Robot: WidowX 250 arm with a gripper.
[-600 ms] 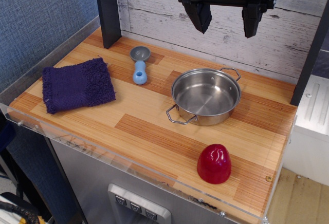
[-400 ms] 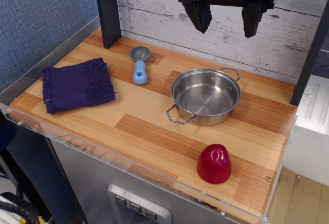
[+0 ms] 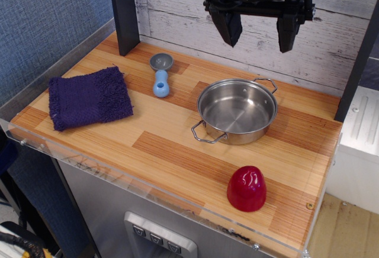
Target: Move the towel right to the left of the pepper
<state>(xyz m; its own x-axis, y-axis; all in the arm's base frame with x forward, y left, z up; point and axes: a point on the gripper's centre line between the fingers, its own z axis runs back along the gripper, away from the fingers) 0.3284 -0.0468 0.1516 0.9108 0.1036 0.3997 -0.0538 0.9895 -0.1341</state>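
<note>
Slightly lower now, claw (image 3: 259,38) gapes empty; pot (image 3: 237,110) separates towel (image 3: 89,97) from pepper (image 3: 246,188).

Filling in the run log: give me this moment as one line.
gripper: open, high above pot | towel: flat, far left, untouched | pepper: front right | phase: pre-approach

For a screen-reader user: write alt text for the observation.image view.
An open black claw hangs empty above a wooden counter, over a steel pot. A purple towel lies flat at the far left, a red toy pepper sits near the front right edge, and a blue-handled scoop lies between towel and pot.
</note>
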